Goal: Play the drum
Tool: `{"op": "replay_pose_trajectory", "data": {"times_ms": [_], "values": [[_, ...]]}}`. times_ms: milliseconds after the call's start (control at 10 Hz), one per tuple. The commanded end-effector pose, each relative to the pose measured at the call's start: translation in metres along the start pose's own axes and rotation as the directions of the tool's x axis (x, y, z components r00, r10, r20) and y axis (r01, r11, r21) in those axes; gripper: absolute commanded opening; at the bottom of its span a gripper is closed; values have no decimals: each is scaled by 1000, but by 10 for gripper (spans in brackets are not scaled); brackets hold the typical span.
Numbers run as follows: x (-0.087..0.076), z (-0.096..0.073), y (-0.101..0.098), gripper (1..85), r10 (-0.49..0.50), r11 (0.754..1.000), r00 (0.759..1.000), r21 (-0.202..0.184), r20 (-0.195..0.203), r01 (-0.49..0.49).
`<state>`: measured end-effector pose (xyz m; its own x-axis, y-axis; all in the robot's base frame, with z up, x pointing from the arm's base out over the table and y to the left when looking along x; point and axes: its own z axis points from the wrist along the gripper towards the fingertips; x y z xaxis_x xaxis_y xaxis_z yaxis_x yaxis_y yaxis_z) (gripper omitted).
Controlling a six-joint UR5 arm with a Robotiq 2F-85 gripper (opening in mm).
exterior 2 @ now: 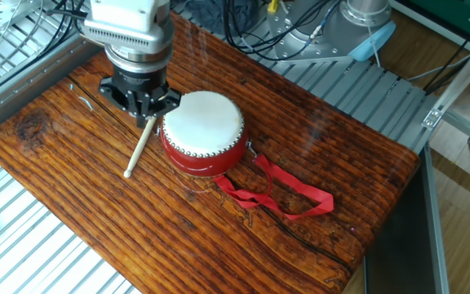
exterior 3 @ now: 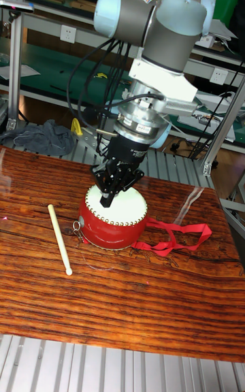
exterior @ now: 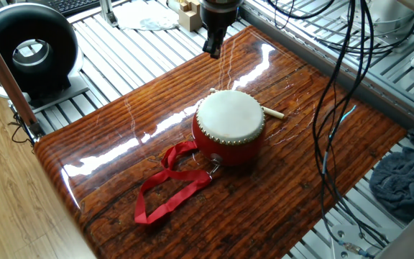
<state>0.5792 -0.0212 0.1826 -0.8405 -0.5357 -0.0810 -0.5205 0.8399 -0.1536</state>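
Table (exterior 2: 325, 171) holds one drum (exterior 2: 203, 131), seemingly one drumstick (exterior 2: 139, 149).

Glossy dark-grained wooden tabletop (exterior: 142, 144), red drum (exterior: 228, 129) near its middle, red ribbon strap (exterior: 167, 183) trailing across it, pale drumstick (exterior 2: 139, 149) just beside the drum

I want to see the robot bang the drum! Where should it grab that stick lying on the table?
Probably near the middle of the drumstick, coming straight down from above. It lies flat on the wooden table, and its upper end sits close beside the drum, so the fingers should close across the thin shaft where wood shows bare on both sides. The gripper hovers high above the table, nearer the lower end.
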Motion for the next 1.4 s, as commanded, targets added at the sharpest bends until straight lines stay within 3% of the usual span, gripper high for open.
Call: {"op": "replay_pose_trajectory", "data": {"times_ms": [0, 100, 200, 400, 700, 900, 1000, 1200, 1300], "values": [[-9, 4, -3, 20, -44, 999, 994, -25, 101, 46], [11, 6, 1, 10, -93, 994, 994, -58, 60, 97], [40, 5, 7, 10, -107, 989, 994, -102, -15, 104], [43, 9, -2, 10, -137, 986, 990, -97, 19, 138], [57, 14, -26, 13, -282, 959, 959, -41, -4, 282], [68, 17, -13, 17, -223, 966, 975, -131, 18, 224], [75, 19, -13, 17, -191, 970, 982, -153, 15, 191], [81, 30, -19, 17, -172, 970, 985, -171, 27, 174], [83, 39, -24, 17, -180, 970, 983, -158, 35, 184]]}}
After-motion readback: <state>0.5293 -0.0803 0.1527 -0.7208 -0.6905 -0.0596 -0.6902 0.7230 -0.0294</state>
